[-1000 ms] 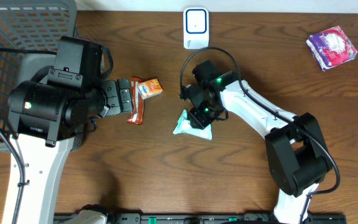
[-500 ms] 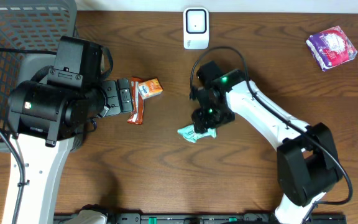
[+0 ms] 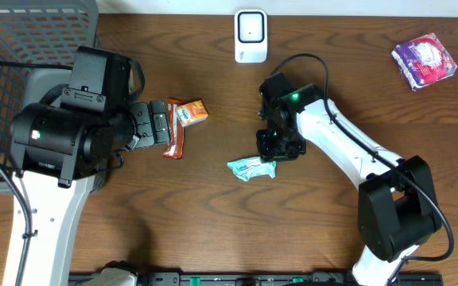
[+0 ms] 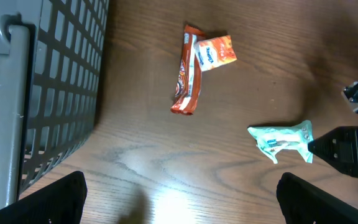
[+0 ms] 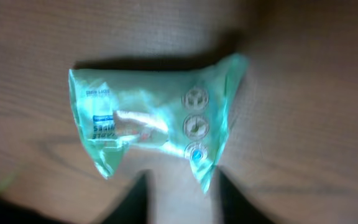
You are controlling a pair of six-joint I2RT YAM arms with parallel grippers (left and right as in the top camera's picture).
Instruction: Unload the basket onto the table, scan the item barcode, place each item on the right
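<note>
A light green plastic packet [image 3: 251, 168] lies flat on the wooden table near the middle, printed side up in the right wrist view [image 5: 154, 124]. My right gripper [image 3: 272, 152] hovers just behind it. Its blurred dark fingers stand apart at the bottom of the wrist view [image 5: 182, 183], with bare table between them. The packet's lower corner sits close to the right-hand finger. A white scanner [image 3: 250, 36] stands at the table's back edge. My left gripper [image 3: 159, 123] is wide open and empty [image 4: 180, 186]; the green packet [image 4: 281, 142] lies far to its right.
A red-brown snack bar [image 3: 175, 141] and a small orange packet [image 3: 193, 112] lie beside the left gripper. A grey plastic basket [image 3: 22, 48] fills the back left corner. A purple packet [image 3: 425, 59] rests at the back right.
The right gripper rose a little above the green packet and shifted slightly to the right. The packet now lies flat on the table. The left arm has not moved.
</note>
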